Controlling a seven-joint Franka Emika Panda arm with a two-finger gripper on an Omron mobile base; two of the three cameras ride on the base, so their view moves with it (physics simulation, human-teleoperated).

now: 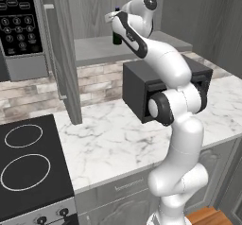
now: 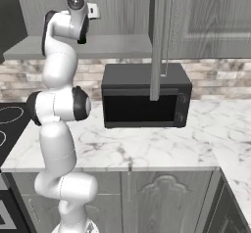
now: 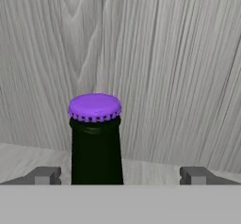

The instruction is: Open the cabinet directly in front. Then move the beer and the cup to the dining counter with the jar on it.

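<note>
With its fingers set wide apart, the gripper (image 3: 120,176) sits level with the neck of the beer (image 3: 96,143) — we see the two grey tips low in the hand view, one on each side of the bottle and neither touching it. The bottle stands upright between them, nearer the tip on the view's left, its dark glass topped by a purple crimped cap (image 3: 94,107). Behind it rises the grey wood-grain back wall of the cabinet (image 3: 164,77), and the pale shelf runs under it.

From the left base view we find the hand reaching into the open cabinet, its tip at the beer (image 1: 116,36), which stands on the shelf (image 1: 94,49) just past the wrist. The forearm climbs steeply from the elbow, the wrist folds over at the top and the hand points in toward the back wall. In the right base view the same fold shows high up at the upper left, with the wrist up at shelf height.

The left door (image 1: 66,54) hangs open edge-on beside the arm; the right door (image 2: 158,41) hangs open over the black microwave (image 2: 144,97), which sits on the marble worktop (image 2: 147,149). A black cooktop (image 1: 28,162) adjoins the worktop on the left.
</note>
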